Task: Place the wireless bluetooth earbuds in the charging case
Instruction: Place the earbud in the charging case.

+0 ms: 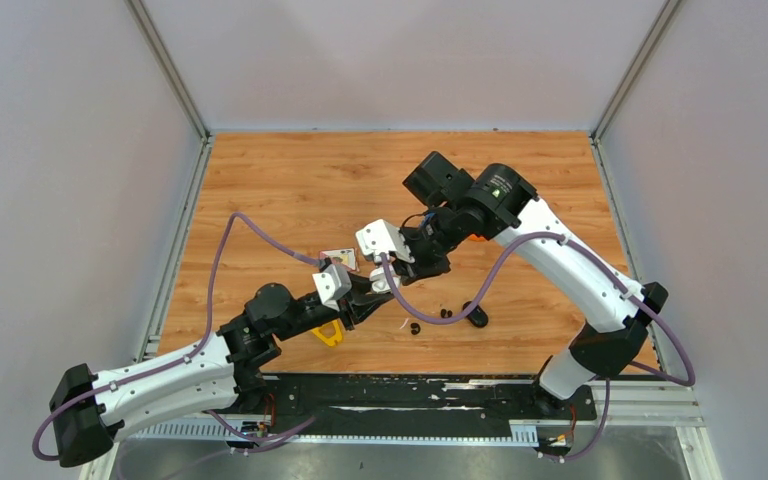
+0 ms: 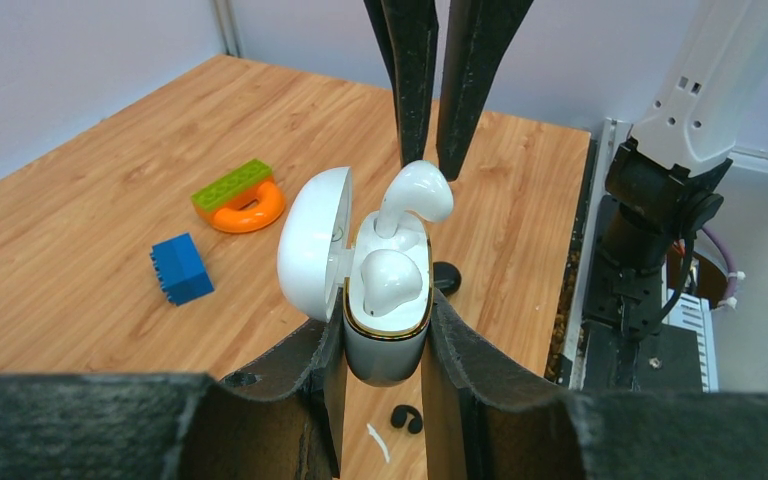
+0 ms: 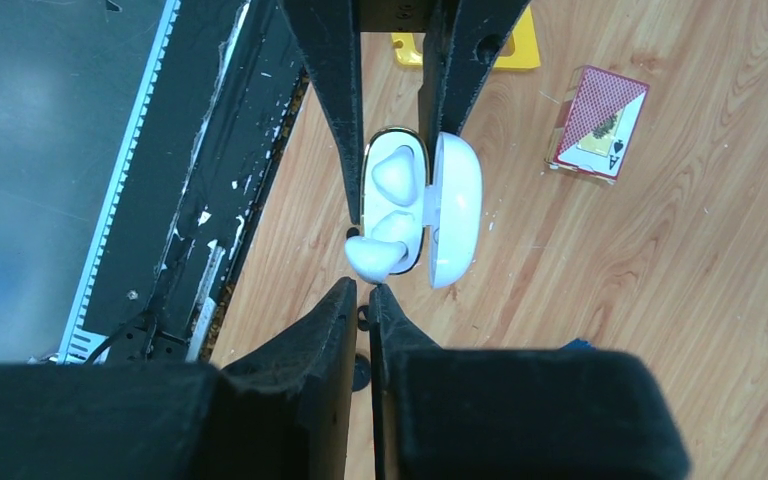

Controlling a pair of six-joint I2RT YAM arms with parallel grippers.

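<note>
Left gripper (image 2: pixel 384 328): clamped on the lower body of the charging case (image 2: pixel 386 355), held upright above the desk (image 1: pixel 290 180).
Case position: near mid-desk, lid swung open to 9 o'clock in the left wrist view.
White earbud A (image 2: pixel 390 280): seated in the near well.
White earbud B (image 2: pixel 416 195): stem down in the far well, head tilted and standing proud of the rim.
Right gripper (image 3: pixel 363 298): jaws a narrow slit apart, nothing between them, tips right at the head of bud B; contact cannot be told.
Small black piece (image 2: pixel 407 418): on the desk below the case, too small to identify.
Playing card box (image 3: pixel 595 125): lying flat, 11 o'clock of the case in the top view.
Yellow block (image 1: pixel 328 333): 7 o'clock of the case.
Blue block (image 2: pixel 180 268): 9 o'clock of the case in the left wrist view.
Green-and-orange block (image 2: pixel 240 197): 10 o'clock of the case in that same view.
</note>
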